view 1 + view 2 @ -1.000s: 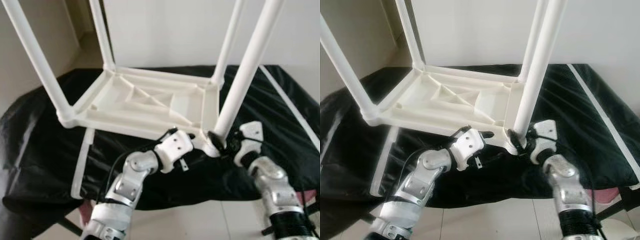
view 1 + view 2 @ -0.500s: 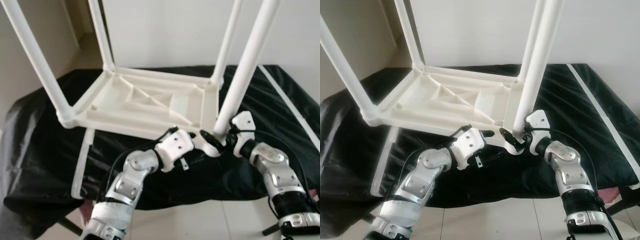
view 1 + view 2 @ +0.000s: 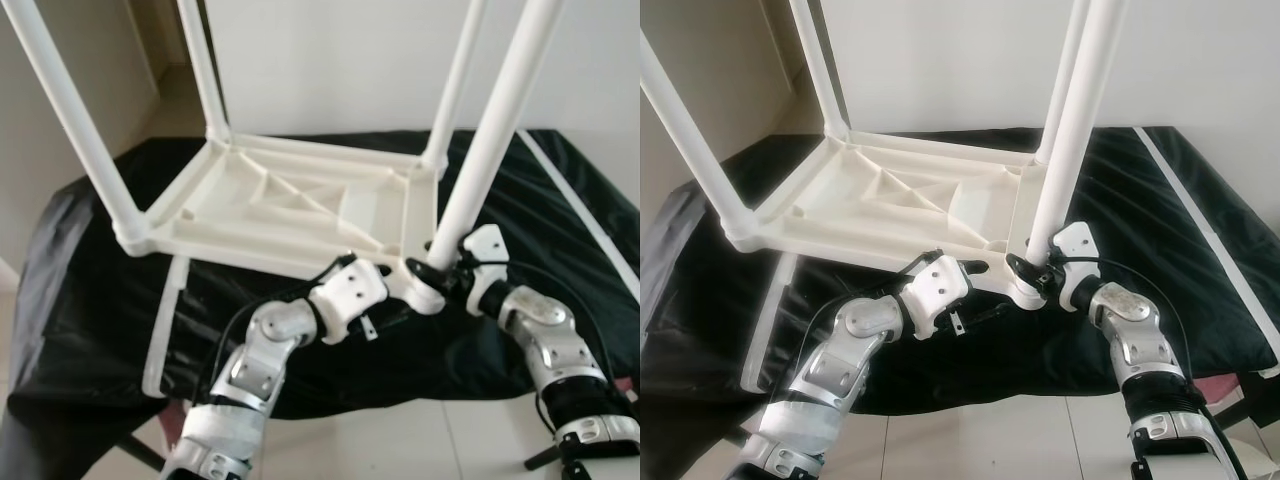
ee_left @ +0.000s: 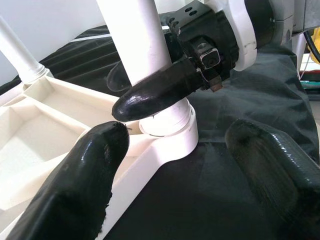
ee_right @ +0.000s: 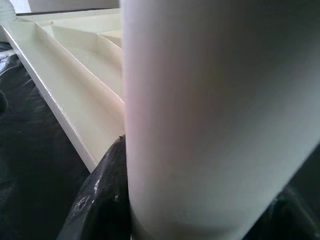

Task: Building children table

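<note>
Since a second earlier, right claw [image 3: 1028, 272] had risen to pinch the upright leg [image 3: 1065, 150] (just above its socket [image 4: 167, 132]); left claw [image 4: 170, 165] gaped nearby.

The white plastic upturned tabletop [image 3: 290, 205] is taking up the middle of the black cloth-covered surface [image 3: 80, 290], its four white tube legs [image 3: 65, 115] standing up as posts at the corners. Between those posts the ribbed underside is lying open from above. The right gripper [image 3: 1025, 270] is closing around the base of the near right leg [image 3: 1065, 130], blocking that corner; the left gripper [image 4: 175, 165], fingers spread, is crowding it just beside. A white strip of tape is lying on the cloth at the left
</note>
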`<state>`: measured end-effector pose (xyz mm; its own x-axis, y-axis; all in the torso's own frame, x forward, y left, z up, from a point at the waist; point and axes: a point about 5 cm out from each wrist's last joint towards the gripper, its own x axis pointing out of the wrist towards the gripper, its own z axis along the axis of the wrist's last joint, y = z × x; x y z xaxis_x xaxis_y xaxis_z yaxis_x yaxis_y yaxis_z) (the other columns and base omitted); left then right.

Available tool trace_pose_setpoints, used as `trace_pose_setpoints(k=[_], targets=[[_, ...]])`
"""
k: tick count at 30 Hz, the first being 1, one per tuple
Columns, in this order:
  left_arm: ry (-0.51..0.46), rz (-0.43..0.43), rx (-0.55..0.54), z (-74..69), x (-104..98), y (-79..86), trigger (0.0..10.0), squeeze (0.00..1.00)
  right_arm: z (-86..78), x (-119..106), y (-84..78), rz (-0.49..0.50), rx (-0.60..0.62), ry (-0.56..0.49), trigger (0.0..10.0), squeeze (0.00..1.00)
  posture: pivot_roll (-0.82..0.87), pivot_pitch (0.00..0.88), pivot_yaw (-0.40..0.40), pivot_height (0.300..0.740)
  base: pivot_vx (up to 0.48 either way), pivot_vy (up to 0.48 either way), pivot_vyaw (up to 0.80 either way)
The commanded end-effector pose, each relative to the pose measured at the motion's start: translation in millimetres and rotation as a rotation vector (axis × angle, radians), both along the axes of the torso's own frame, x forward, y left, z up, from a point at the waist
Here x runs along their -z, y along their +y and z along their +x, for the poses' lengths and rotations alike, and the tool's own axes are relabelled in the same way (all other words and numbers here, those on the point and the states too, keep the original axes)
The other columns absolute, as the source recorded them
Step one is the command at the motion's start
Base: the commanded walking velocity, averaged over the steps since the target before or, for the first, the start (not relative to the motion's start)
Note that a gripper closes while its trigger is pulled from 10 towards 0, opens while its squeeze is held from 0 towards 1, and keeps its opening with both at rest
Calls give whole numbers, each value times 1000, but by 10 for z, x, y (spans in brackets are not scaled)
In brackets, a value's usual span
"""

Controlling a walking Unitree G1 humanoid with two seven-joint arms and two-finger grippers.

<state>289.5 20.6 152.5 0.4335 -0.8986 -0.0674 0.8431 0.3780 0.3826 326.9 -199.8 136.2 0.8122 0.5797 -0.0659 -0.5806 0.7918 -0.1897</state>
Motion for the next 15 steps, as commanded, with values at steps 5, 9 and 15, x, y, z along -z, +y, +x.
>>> trace_pose_setpoints(k=[5,9,15], targets=[[-24,-36,-80,40,-10,-13,10000,0,-26,102,-19,0,12,47,10000,0,-79,0,11,740,0,0,0],[-22,-38,-75,28,0,-19,10000,0,6,87,-6,34,116,51,10000,0,-82,0,9,740,0,0,0],[-21,-48,-77,26,-9,-19,10000,0,14,129,136,119,335,35,10000,0,-77,0,1,740,0,0,0]])
